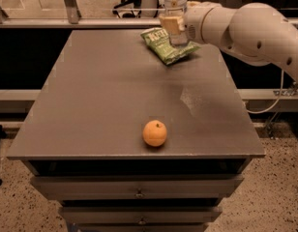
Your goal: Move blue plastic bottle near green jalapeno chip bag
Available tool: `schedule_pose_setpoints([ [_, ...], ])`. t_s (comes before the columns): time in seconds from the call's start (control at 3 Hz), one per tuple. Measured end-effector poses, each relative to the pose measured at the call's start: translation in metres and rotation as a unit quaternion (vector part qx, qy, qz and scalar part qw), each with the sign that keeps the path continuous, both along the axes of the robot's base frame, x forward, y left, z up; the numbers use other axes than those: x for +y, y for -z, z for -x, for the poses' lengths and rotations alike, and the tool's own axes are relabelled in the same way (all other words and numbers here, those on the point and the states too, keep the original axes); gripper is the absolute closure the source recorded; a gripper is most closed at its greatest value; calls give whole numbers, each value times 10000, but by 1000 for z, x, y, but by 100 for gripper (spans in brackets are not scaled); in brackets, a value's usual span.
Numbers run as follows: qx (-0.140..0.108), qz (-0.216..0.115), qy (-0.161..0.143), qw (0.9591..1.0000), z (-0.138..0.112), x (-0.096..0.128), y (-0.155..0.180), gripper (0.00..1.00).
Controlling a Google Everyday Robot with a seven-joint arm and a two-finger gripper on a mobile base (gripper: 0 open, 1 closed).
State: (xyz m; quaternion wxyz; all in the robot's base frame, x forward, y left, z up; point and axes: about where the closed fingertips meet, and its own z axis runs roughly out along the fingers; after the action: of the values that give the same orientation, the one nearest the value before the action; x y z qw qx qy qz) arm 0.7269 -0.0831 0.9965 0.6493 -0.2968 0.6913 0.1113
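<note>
Blue plastic bottle (175,1) gripped upright over the chip bag at the far side of the bench

The blue plastic bottle stands upright in the gripper (175,27) at the back of the bench (115,91), right of centre. Its top runs up to the upper edge of the view. Its lower end overlaps the right part of the green jalapeno chip bag (164,46). I cannot tell whether the base rests on the bag or hangs just above it.

The jaws are closed around the middle of the bottle, and a tan pad (169,23) presses against the side facing the camera. The gripper sits at the end of the white arm (250,28), which reaches in from the right edge of the view and stays above the far right corner of the bench.

The chip bag lies flat and crinkled near the far edge, with white lettering at its upper left corner. One corner points toward the front of the bench.

An orange (155,133) sits alone near the front edge, roughly at the middle, well apart from the bag and the bottle. Below the bench top are drawers (139,185) with small handles. A cable (277,95) hangs beyond the right side of the bench.
</note>
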Motion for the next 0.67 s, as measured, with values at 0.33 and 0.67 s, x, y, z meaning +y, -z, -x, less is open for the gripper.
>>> schedule_pose_setpoints([
  [0.33,-133,-272,323,9990,-4,-46,5,100],
  [0.67,-96,-445,565,9974,-5,-75,17,100],
])
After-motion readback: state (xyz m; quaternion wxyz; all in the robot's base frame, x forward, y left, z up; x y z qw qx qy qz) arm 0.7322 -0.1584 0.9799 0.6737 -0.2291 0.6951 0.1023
